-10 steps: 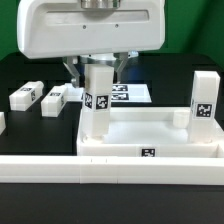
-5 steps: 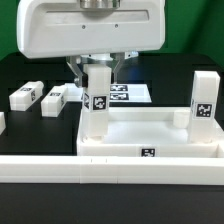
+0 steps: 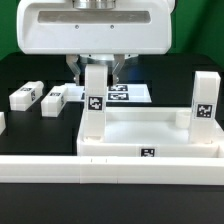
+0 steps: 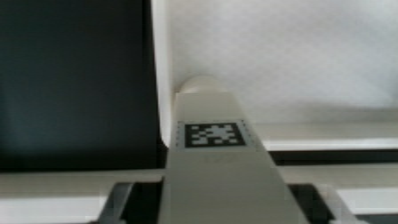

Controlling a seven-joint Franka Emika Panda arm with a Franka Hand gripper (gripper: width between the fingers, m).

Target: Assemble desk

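The desk top [image 3: 150, 127], a white tray with a raised rim, lies in the middle of the black table. One white tagged leg [image 3: 94, 110] stands upright at its corner on the exterior view's left. My gripper [image 3: 97, 70] comes down from above and is shut on this leg's upper end. In the wrist view the leg [image 4: 217, 150] runs out from between my fingers [image 4: 135, 203] toward the desk top [image 4: 302, 60]. A second leg [image 3: 203, 100] stands upright at the corner on the exterior view's right. Two loose legs [image 3: 26, 96] [image 3: 54, 99] lie on the table to the left.
A long low white rail [image 3: 110, 170] runs across the front of the table. The marker board [image 3: 130, 94] lies flat behind the desk top. Another white part [image 3: 2, 121] shows at the left edge.
My fingers have closed in onto the leg. The leg's tag has shifted slightly toward the exterior view's left and a bit lower.
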